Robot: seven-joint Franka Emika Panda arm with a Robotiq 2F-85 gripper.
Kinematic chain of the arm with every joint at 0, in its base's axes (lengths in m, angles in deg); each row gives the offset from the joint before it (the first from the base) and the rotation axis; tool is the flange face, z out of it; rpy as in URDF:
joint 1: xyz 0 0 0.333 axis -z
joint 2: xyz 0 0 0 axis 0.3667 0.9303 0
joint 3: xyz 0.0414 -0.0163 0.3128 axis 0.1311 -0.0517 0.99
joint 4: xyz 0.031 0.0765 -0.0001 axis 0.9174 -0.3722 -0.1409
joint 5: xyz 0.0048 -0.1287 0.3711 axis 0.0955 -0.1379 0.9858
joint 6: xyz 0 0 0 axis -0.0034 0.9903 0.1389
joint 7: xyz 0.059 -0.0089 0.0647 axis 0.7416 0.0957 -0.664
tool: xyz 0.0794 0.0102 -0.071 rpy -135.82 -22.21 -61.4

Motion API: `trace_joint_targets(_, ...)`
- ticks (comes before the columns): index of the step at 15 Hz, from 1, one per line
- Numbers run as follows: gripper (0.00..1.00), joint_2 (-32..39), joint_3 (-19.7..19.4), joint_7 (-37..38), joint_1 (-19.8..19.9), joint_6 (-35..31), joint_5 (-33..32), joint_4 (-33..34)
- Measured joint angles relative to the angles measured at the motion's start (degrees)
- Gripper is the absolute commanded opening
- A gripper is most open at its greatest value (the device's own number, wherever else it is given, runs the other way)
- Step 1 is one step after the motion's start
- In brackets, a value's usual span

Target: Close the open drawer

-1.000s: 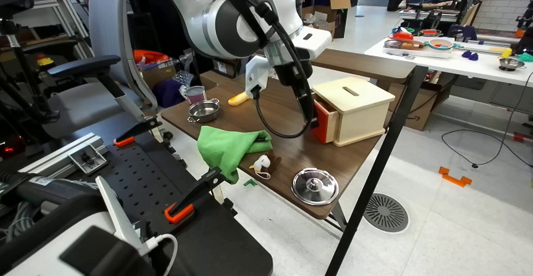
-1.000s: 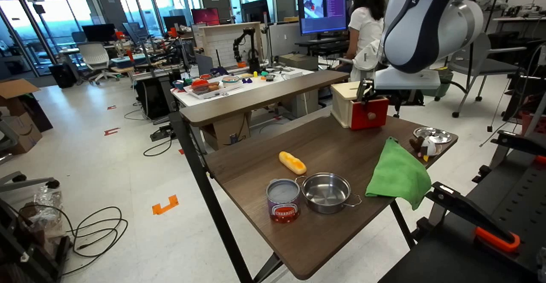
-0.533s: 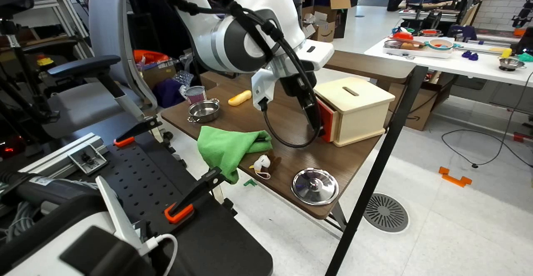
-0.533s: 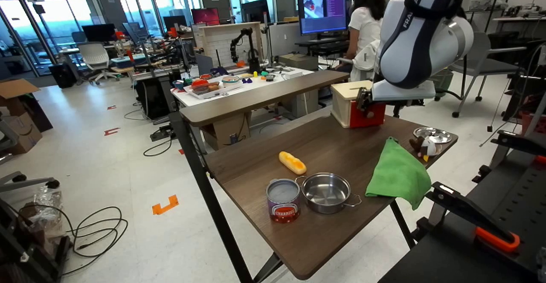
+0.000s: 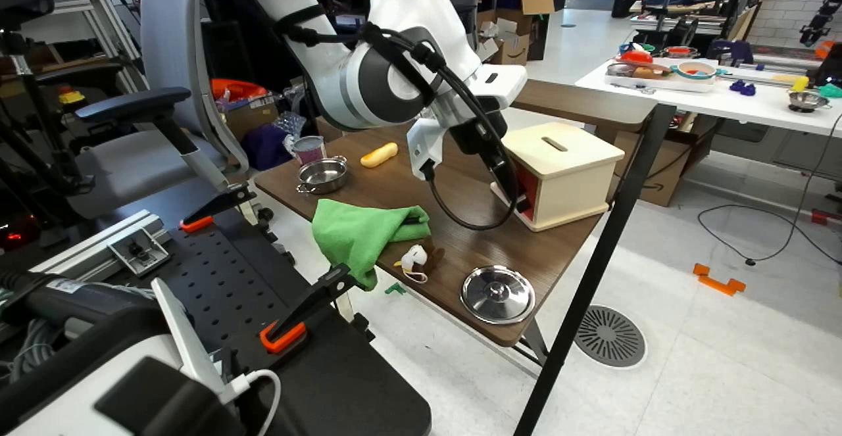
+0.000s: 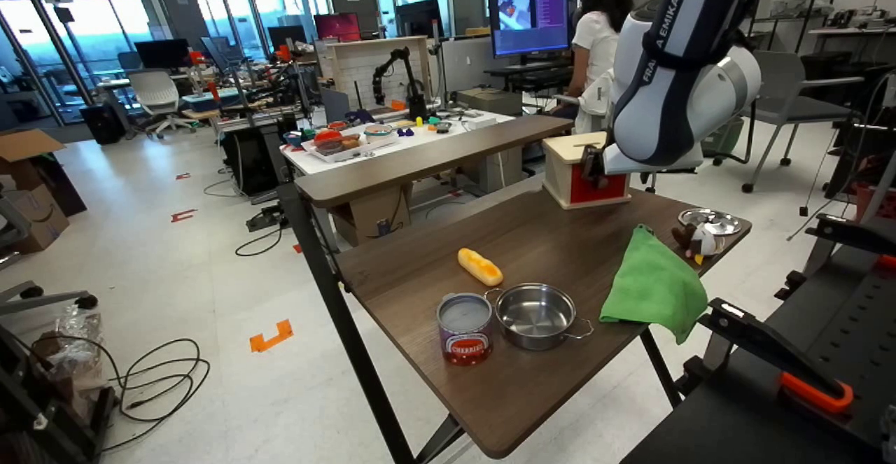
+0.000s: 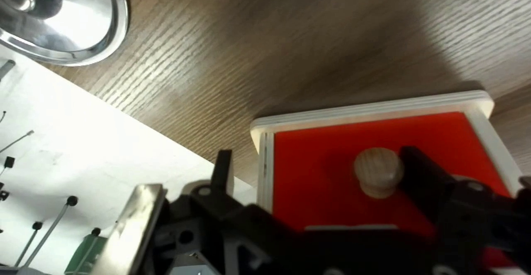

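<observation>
Drawer (image 7: 332, 159), red w/ rd grained knob (image 7: 378, 169), sits in wd box (image 5: 571, 183).

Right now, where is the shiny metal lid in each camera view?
In an exterior view: metal lid, below centre, slightly right.
In an exterior view: metal lid, right side, about mid-height.
Wrist view: metal lid, top-left corner, cut off.
Shared landmark: the wooden box with the red drawer front.

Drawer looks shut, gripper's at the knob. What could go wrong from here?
Snag: one finger of the open gripper sits right beside the knob, possibly touching; a crooked retreat might pull the drawer open.

Shove: the drawer looks fully in, so more pushing would likely slide the box across the table.
</observation>
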Motion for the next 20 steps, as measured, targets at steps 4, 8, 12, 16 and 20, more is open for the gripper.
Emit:
trace_joint_targets(4, 1.00, 0.6, -1.3, 0.0, -2.0, -0.1, 0.5, -0.1)
trace_joint_targets(8, 1.00, -0.1, -1.3, -0.9, -3.4, -2.3, 0.5, -1.3)
trace_joint_targets(12, 1.00, -3.4, -0.8, -3.2, -5.3, -4.6, 0.5, -5.2)
trace_joint_targets(16, 1.00, -10.0, 0.3, -5.6, -7.2, -4.7, 1.4, -10.9)
trace_joint_targets(20, 1.00, -13.9, 0.3, -5.9, -9.1, -5.6, 2.7, -14.5)
